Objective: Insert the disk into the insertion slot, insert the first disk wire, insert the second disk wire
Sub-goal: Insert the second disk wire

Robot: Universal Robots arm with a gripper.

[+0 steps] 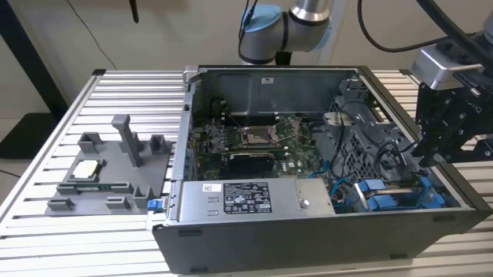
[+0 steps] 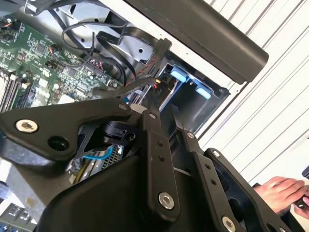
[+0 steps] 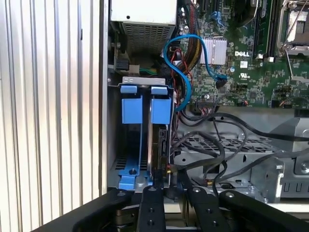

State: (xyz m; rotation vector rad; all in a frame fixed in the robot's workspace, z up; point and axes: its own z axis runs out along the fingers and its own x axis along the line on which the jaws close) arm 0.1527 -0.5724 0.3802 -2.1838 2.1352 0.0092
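Observation:
The disk stands on edge in its blue carrier inside the insertion slot, at the case's front corner on the exterior view's right. My gripper hangs right over the disk's connector edge. Its black fingers sit close together with a black disk wire running in between them. In the exterior view the gripper is low over that corner. In the second wrist view the fingertips point at the bay's blue tabs.
A second blue carrier stands beside the disk. Loose black cables and a blue cable cross the perforated cage. The silver power supply lies along the case front. A grey fixture plate sits at the exterior view's left. A person's hands hold a small black device by the table.

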